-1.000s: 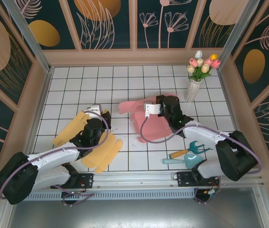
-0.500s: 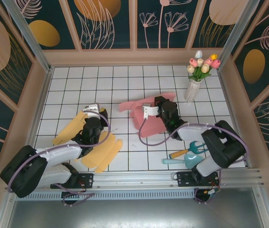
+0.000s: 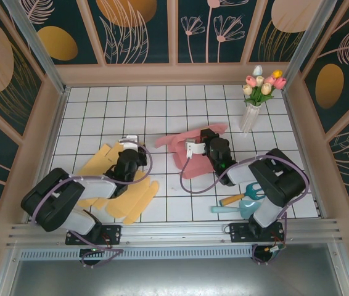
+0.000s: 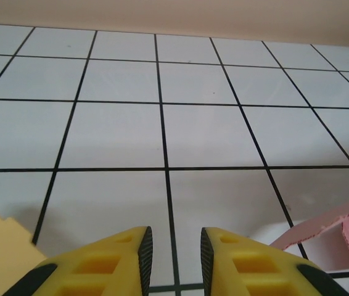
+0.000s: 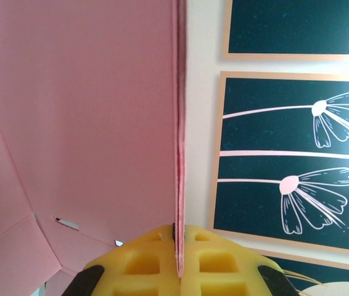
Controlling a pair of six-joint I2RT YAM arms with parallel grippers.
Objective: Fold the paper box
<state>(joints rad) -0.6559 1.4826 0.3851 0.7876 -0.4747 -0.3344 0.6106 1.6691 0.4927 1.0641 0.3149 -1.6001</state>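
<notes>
The pink paper box (image 3: 193,168) lies half unfolded at the table's middle, one panel raised. My right gripper (image 3: 206,148) is shut on that panel's edge. In the right wrist view the pink panel (image 5: 88,123) stands on edge, pinched in the right gripper (image 5: 179,237). My left gripper (image 3: 139,155) sits low just left of the pink box, above the edge of a flat yellow paper sheet (image 3: 131,197). In the left wrist view the left gripper (image 4: 176,237) is open a little over bare tile, with the yellow corner (image 4: 2,246) to its left and pink card (image 4: 341,231) to its right.
A vase of tulips (image 3: 251,111) stands at the back right. A teal hand rake and trowel (image 3: 248,200) lie at the front right beside the right arm. Patterned walls close the table on three sides.
The left gripper has dropped low, still over the edge of the yellow sheet. The right gripper has moved a little lower, taking the pink panel along.
</notes>
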